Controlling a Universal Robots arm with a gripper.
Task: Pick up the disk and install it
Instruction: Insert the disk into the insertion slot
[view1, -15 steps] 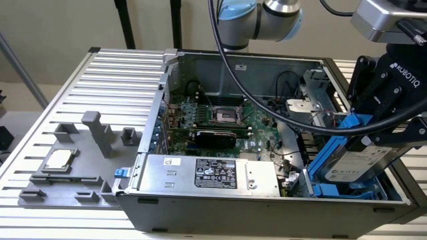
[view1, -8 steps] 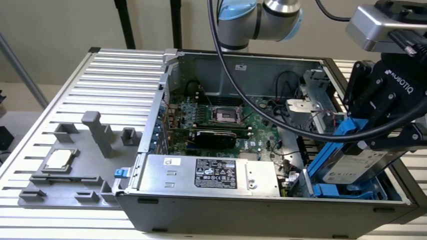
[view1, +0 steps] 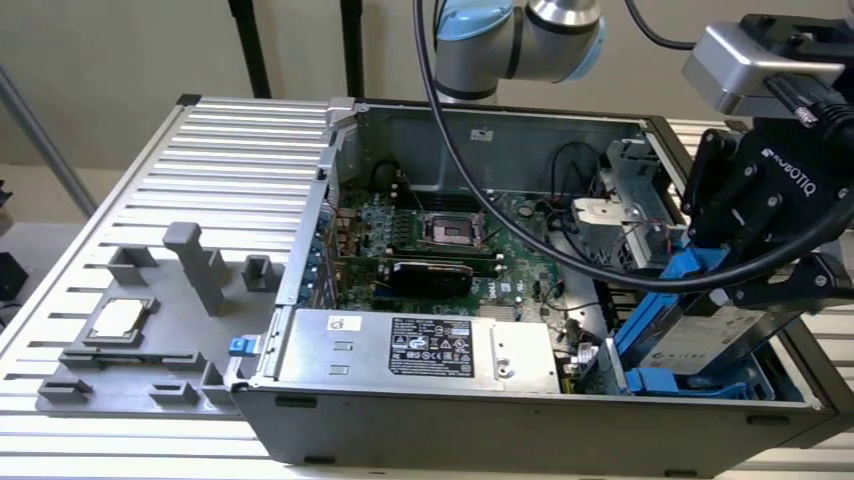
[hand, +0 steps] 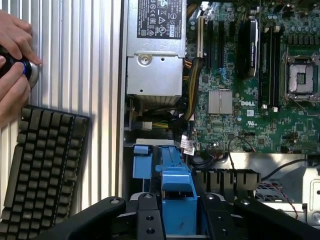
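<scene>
While it hangs above the open computer case (view1: 534, 435), gripper (view1: 747, 290): narrow, the fingers (hand: 147, 216) pressing the blue carrier from both sides.
Disk (view1: 705, 338): between the fingers, tilted, its lower end down at the drive bay (view1: 667, 383) just under the hand; whether it is seated I cannot tell.
Handling, by my judgement: stiff, rather heavy metal, sensitive to knocks; the plastic carrier can bend, so better to hold on its side rails, not on the label.
Beside the hand: motherboard (view1: 441, 240), power supply (view1: 420, 350).
Far from the hand: keyboard (hand: 45, 165), a person's hands (hand: 15, 55).
</scene>
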